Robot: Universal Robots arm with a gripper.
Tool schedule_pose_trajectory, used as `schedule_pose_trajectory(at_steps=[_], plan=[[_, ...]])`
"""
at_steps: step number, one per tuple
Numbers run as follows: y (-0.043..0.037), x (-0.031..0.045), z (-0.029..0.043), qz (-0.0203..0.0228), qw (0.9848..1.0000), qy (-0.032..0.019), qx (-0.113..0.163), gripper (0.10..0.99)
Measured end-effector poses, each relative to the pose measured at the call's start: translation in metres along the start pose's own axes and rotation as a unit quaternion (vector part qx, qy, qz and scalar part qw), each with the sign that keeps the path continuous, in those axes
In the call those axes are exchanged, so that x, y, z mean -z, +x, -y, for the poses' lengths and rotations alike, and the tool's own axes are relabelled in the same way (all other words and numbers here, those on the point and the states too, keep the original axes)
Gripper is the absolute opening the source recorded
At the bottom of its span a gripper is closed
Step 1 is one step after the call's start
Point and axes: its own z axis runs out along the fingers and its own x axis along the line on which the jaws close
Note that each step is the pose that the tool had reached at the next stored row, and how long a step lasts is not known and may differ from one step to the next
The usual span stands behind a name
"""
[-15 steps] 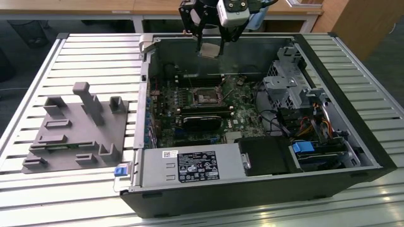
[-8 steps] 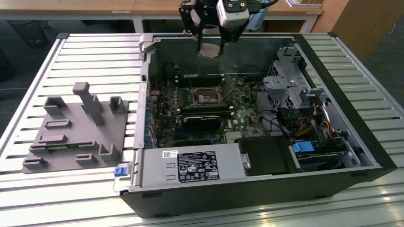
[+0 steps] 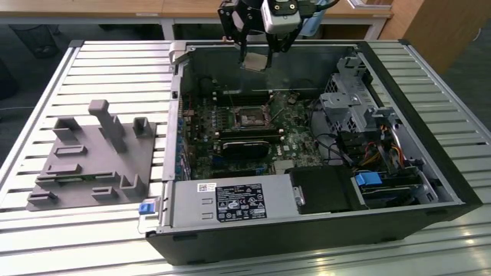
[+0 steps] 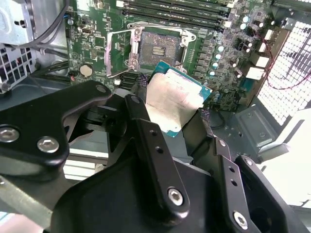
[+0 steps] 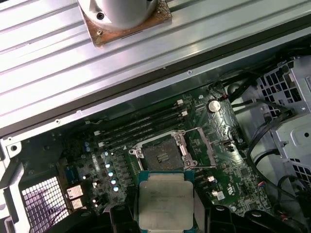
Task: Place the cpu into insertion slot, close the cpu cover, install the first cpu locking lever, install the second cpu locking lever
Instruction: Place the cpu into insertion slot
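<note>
Lab bench shot: you're looking at a ribbed metal table (image 3: 100, 69).
Behind it you get wooden desks (image 3: 92, 8), a wooden cabinet (image 3: 433, 26) at the exterior view's right, a dark bin (image 3: 34, 35), grey floor (image 3: 107, 31) — light glare on the near slats.

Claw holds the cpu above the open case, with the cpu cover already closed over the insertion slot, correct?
No: the first wrist view shows the cpu cover swung open beside the empty insertion slot. The claw does hold the cpu above the open case.

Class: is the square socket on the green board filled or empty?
Empty: the dark square insertion slot lies bare; the gripper holds the flat silver-topped cpu clear of it.
</note>
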Motion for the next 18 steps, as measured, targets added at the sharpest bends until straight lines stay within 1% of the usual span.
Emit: schedule_pose_trajectory(at_steps=[3, 5, 9, 11, 14, 16, 18], plan=[[0.0, -0.0003, 0.0, 0.0014, 0.9999, 0.0002, -0.014, 0.541], [0.0, -0.0005, 0.0, 0.0027, 0.9996, 0.0002, -0.028, 0.541], [0.0, -0.0015, 0.0001, 0.0057, 0.9982, 0.0003, -0.059, 0.541], [0.0, -0.0021, 0.0002, 0.0074, 0.9971, 0.0004, -0.076, 0.541], [-0.0001, -0.0033, 0.0002, 0.0099, 0.9947, 0.0005, -0.102, 0.541], [-0.0001, -0.004, 0.0003, 0.0115, 0.9928, 0.0004, -0.119, 0.541], [-0.0001, -0.0047, 0.0004, 0.013, 0.9904, 0.0002, -0.137, 0.541]])
